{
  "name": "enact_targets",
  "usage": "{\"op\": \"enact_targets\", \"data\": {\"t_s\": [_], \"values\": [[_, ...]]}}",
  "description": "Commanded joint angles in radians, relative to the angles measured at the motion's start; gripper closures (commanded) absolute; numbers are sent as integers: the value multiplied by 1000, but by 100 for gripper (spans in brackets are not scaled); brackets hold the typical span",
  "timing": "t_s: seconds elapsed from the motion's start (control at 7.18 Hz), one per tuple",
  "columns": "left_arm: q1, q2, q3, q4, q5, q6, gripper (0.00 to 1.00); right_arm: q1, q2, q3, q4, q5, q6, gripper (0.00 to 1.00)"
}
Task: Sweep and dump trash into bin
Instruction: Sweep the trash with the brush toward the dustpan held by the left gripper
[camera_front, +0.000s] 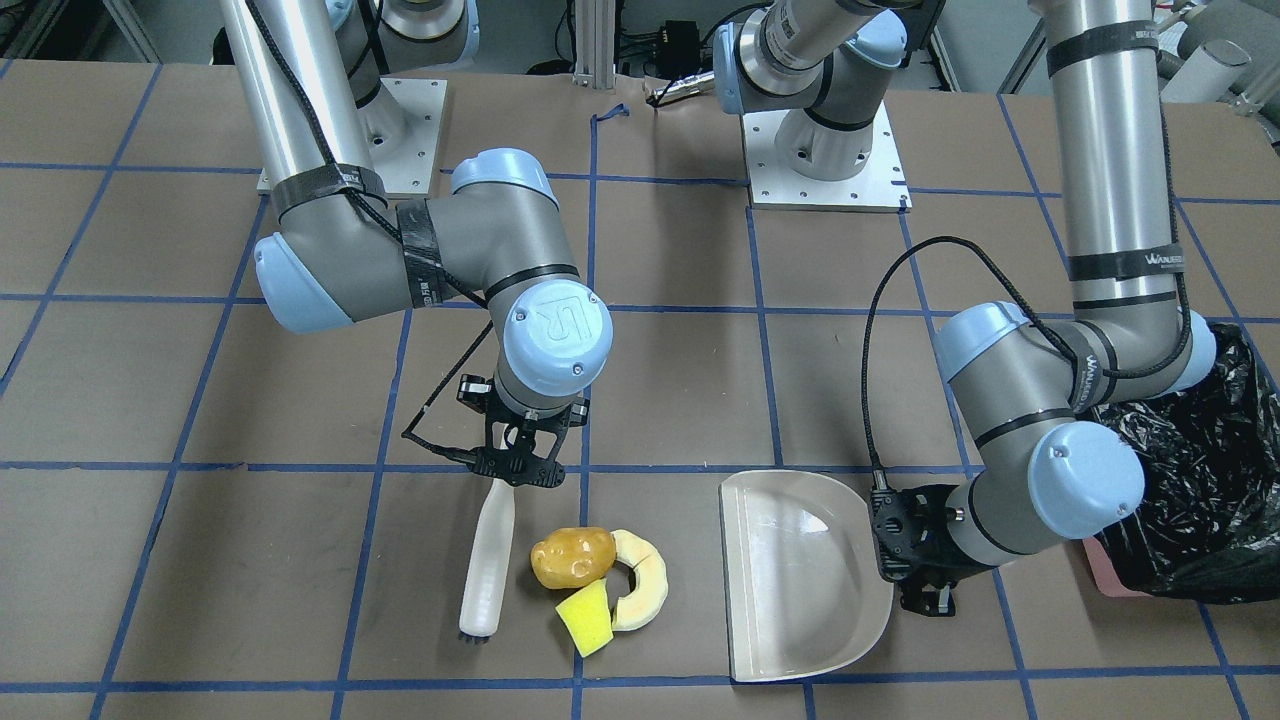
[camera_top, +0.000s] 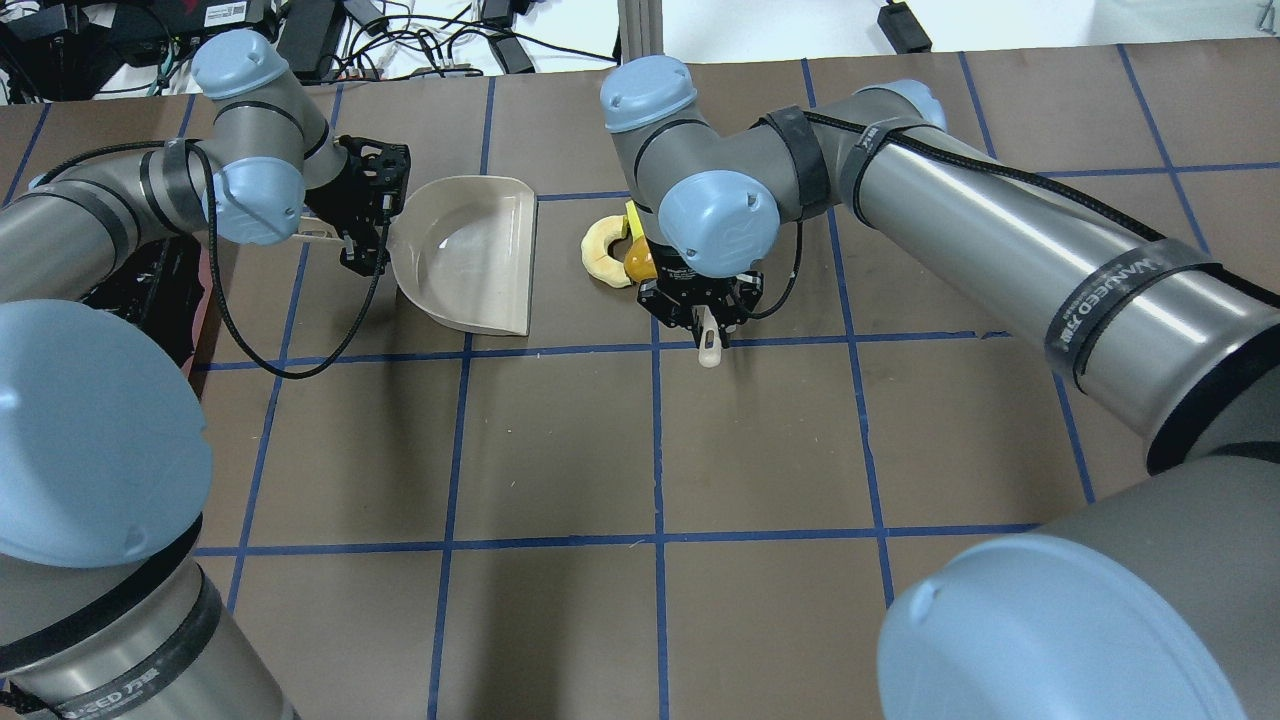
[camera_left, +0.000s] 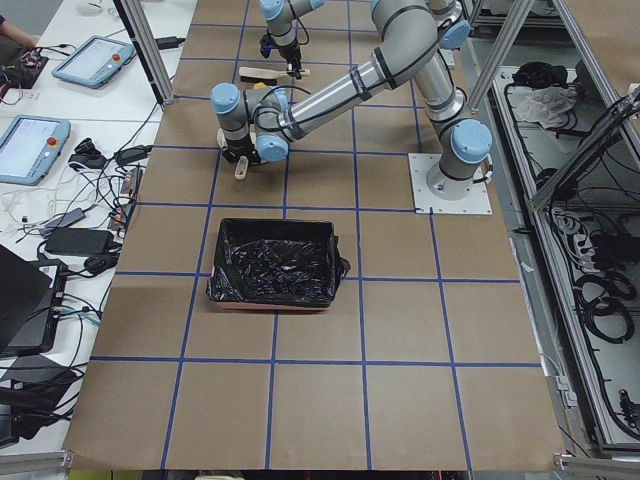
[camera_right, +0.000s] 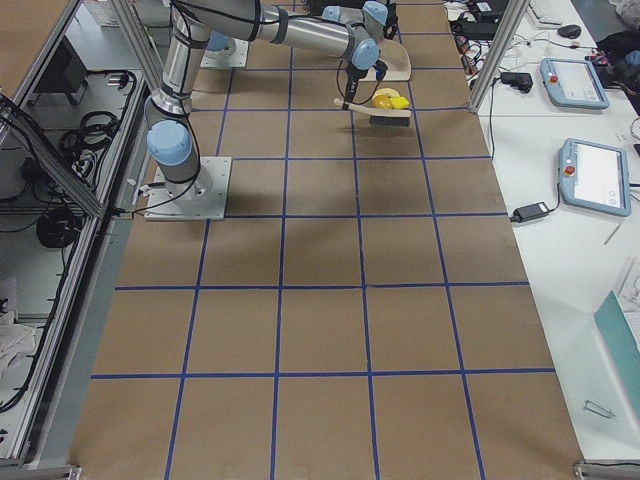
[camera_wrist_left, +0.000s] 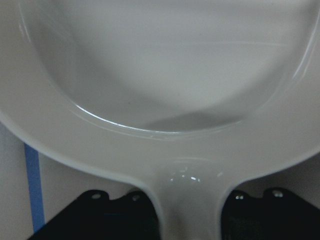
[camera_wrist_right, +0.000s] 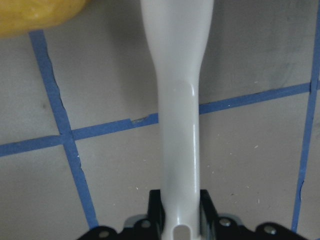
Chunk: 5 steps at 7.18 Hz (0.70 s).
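Note:
The trash lies in one cluster on the table: a golden-brown potato lump (camera_front: 572, 556), a pale cream ring slice (camera_front: 640, 582) and a yellow wedge (camera_front: 585, 617). My right gripper (camera_front: 520, 476) is shut on the handle of a white brush (camera_front: 488, 560), whose bristle end rests on the table just beside the potato. My left gripper (camera_front: 897, 548) is shut on the handle of the cream dustpan (camera_front: 800, 570), which lies flat with its open edge facing the trash, a short gap away. The black-lined bin (camera_front: 1205, 480) stands beyond my left arm.
The right wrist view shows the brush handle (camera_wrist_right: 177, 150) over blue tape lines and the potato's edge (camera_wrist_right: 40, 15). The left wrist view shows the dustpan bowl (camera_wrist_left: 165, 65). Both arm bases (camera_front: 825, 160) stand at the table's far side.

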Motion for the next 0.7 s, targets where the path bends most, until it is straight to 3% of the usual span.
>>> {"op": "enact_targets", "data": {"t_s": [0.0,0.56], "values": [[1,0,0,6,1,0,100,21,33,-43,-3,25,40,98],[1,0,-2,16,0,3,100,35,52,-65,-9,85,64,98]]}}
